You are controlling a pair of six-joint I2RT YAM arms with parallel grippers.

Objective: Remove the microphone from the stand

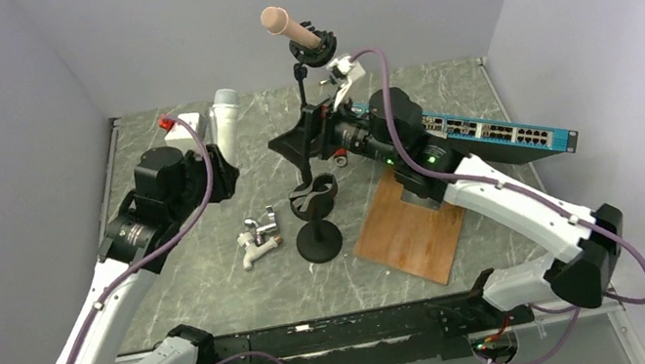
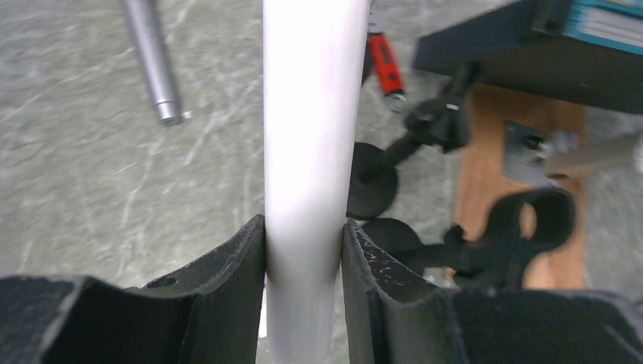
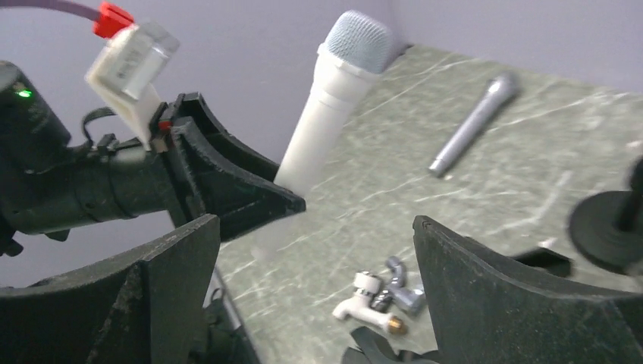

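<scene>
My left gripper (image 1: 222, 164) is shut on a white microphone (image 1: 228, 124) with a grey mesh head and holds it upright above the table, left of the stands. In the left wrist view its body (image 2: 311, 114) sits clamped between both fingers. It also shows in the right wrist view (image 3: 334, 114). A short black stand (image 1: 315, 213) has an empty clip (image 2: 531, 220). A taller stand behind it carries a beige microphone (image 1: 288, 29) in its clip. My right gripper (image 1: 302, 141) is open and empty (image 3: 315, 250), hovering by the taller stand's pole.
A grey microphone (image 3: 474, 121) lies on the marble table, also seen in the left wrist view (image 2: 152, 61). A white and chrome faucet (image 1: 258, 235) lies left of the short stand. A wooden board (image 1: 410, 227) and a blue network switch (image 1: 498, 133) lie at the right.
</scene>
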